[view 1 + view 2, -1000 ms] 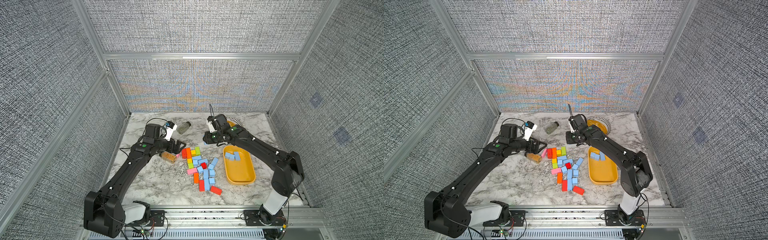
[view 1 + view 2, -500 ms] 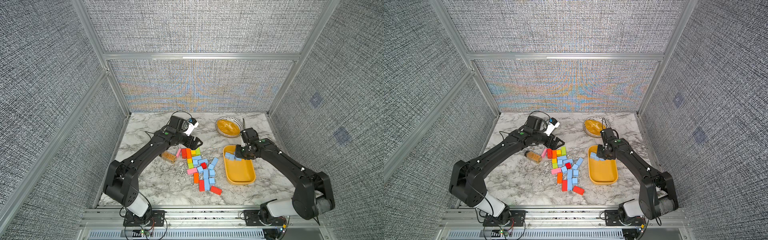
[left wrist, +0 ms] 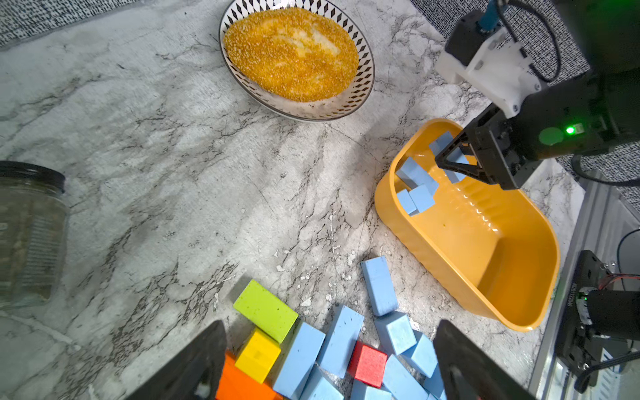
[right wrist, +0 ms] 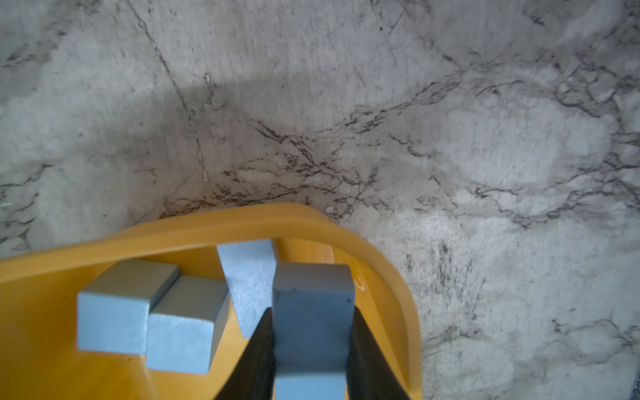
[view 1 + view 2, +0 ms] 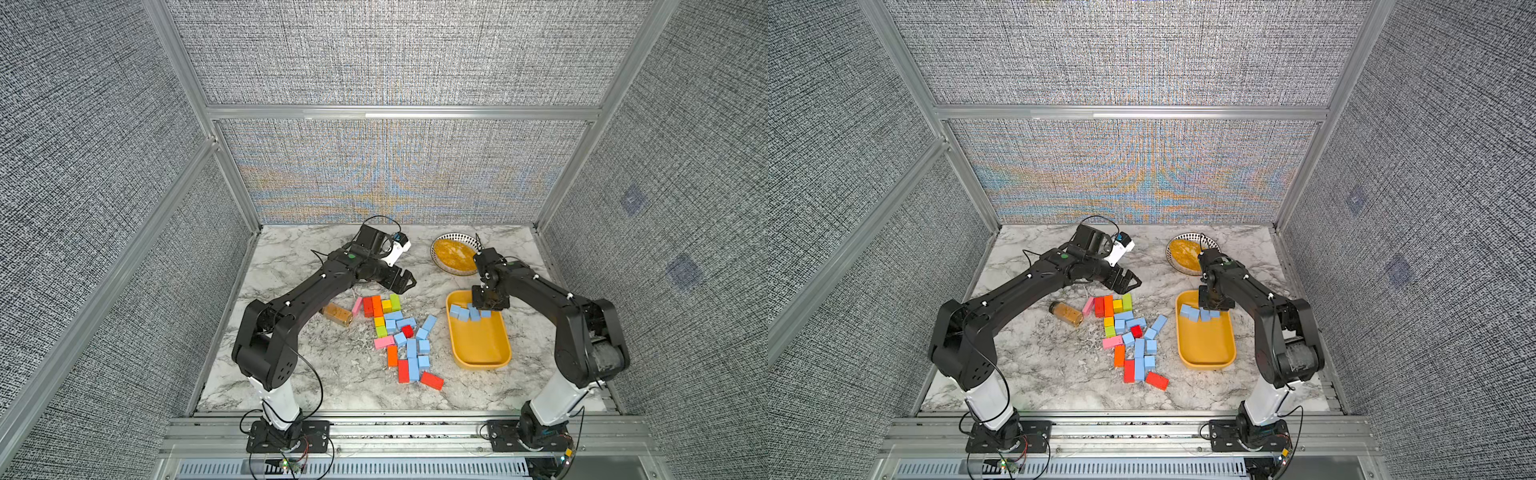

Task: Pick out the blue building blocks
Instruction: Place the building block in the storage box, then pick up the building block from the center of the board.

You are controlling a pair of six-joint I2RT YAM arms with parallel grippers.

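In both top views, most of the blue building blocks (image 5: 411,348) (image 5: 1139,348) lay on the marble table (image 5: 353,390), mixed into a loose cluster with other coloured blocks (image 5: 377,305) of red, orange, yellow, green and pink. A few more sat at the far end of the yellow tray (image 5: 478,365), just beside the cluster. Your right tool (image 5: 489,307) hung over that far end. Your left tool (image 5: 405,282) hovered above the table behind the cluster, its jaws apart and empty. A patterned bowl (image 5: 457,237) of yellow grain stood behind the tray, and a small jar (image 5: 336,314) lay on its side near the cluster. In the left wrist view, the left tool's two fingers (image 3: 194,365) stood wide apart over blue bars packed against a green block (image 3: 265,310) and a red cube (image 3: 367,363). In the right wrist view, your right tool was clamped on a held block (image 4: 311,311) by its two side faces, above three others in the tray. The blocks looked light, stiff and matte, so they should grip well and not break. You could take each across its narrow width, starting at the cluster's open edge, since tight neighbours leave the fingers little room.
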